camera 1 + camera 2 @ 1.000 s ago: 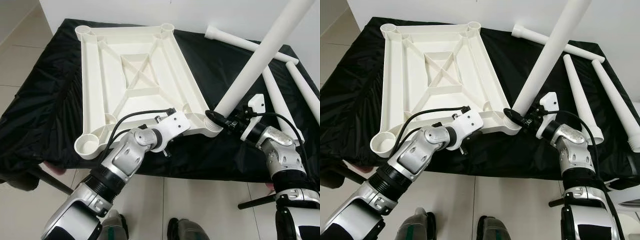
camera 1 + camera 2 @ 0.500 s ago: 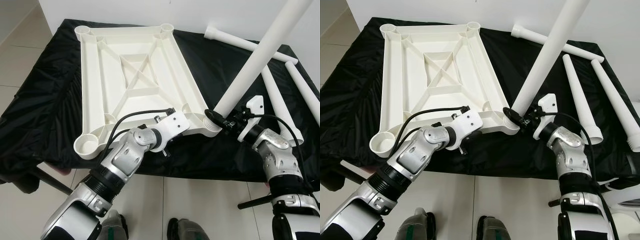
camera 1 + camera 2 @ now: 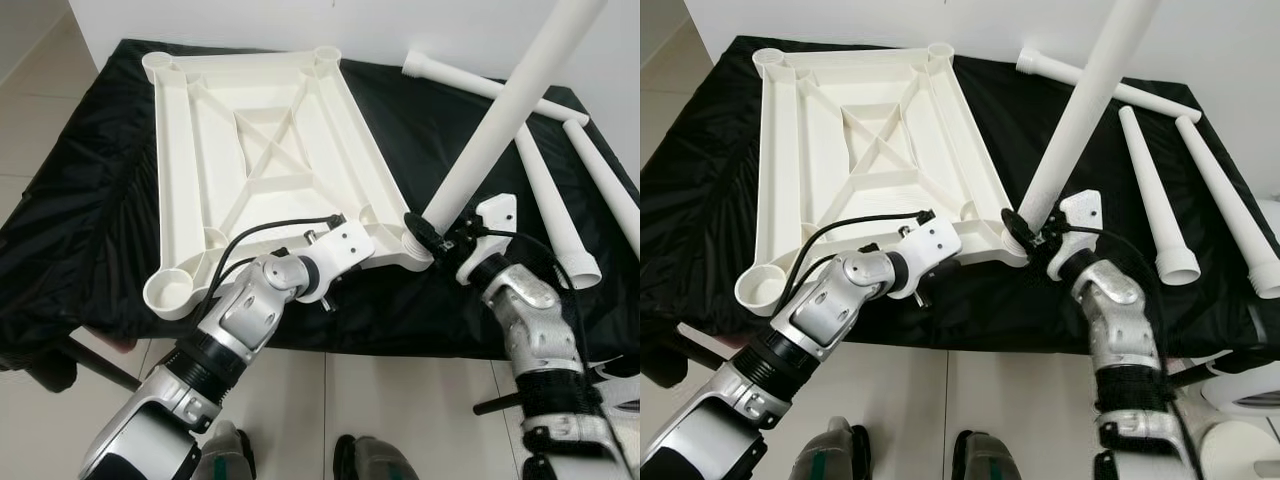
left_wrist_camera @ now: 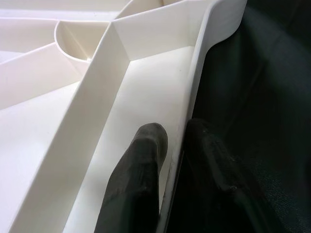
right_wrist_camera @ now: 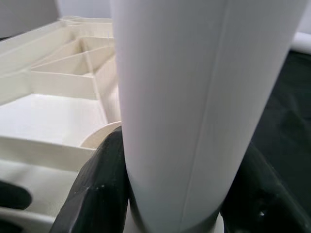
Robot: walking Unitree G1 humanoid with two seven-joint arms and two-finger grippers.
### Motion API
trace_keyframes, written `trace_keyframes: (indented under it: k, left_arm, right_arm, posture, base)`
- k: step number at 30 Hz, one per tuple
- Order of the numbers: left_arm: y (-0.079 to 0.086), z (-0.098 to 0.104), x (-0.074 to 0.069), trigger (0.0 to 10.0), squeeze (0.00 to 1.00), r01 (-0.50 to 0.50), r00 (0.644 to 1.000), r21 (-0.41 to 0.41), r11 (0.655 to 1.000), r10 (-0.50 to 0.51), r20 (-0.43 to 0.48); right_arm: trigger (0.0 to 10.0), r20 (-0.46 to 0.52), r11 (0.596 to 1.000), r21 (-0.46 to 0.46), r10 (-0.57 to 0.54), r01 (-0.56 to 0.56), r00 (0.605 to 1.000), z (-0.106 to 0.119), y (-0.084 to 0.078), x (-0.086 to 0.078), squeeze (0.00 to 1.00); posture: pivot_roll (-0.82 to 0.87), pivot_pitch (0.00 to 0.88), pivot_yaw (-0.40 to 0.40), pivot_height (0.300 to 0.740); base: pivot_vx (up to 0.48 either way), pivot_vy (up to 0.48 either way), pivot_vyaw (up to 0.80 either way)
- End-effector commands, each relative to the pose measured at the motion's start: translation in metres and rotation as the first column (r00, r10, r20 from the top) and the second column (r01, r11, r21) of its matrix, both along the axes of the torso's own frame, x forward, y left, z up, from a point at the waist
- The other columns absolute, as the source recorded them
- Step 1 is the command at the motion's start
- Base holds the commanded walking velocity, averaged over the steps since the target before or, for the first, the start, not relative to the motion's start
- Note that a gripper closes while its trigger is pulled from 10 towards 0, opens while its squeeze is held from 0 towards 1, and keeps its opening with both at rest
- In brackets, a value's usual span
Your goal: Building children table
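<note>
A white plastic table top (image 3: 265, 150) lies upside down on the black cloth, with round leg sockets at its corners. My left gripper (image 4: 172, 141) is shut on its near rim, one finger (image 4: 141, 160) inside the rim and the other outside. My right gripper (image 3: 437, 232) is shut on the base of a long white table leg (image 3: 505, 105). That leg stands tilted over the near right corner socket (image 3: 412, 252), its upper end leaning up and to the right. In the right wrist view the leg (image 5: 194, 97) fills the space between both fingers (image 5: 97, 184).
Three more white legs (image 3: 1145, 185) lie on the black cloth (image 3: 90, 200) at the right, one (image 3: 470, 80) across the back. Tiled floor (image 3: 350, 410) runs along the near table edge. My feet (image 3: 370, 460) show at the bottom.
The right arm has swung inward and the held leg still leans over the corner socket. The left gripper keeps its hold on the rim.
</note>
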State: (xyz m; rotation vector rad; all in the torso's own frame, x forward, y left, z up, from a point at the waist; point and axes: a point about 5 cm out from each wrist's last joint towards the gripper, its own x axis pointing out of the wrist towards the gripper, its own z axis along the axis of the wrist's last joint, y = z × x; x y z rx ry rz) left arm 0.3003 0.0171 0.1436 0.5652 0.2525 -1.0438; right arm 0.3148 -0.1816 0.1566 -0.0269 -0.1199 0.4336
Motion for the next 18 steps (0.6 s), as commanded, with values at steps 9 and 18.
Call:
trace_keyframes:
  k: [9,18]
  left_arm:
    - [-0.015,-0.008,-0.014,10.0,0.00,0.106,0.993,0.009,0.994,-0.106,-0.044]
    - [-0.015,-0.008,-0.014,10.0,0.00,0.100,0.994,0.007,0.995,-0.099,-0.045]
  right_arm:
    - [10.0,0.057,0.985,0.092,-0.154,0.149,0.986,0.016,0.034,-0.006,0.00]
    - [10.0,0.039,0.879,0.094,-0.472,0.467,0.881,0.016,0.052,-0.012,0.00]
  posture:
    - [-0.03,0.110,-0.039,0.740]
    - [-0.02,0.110,-0.044,0.740]
  base:
    - [0.000,0.000,0.00]
    - [0.000,0.000,0.00]
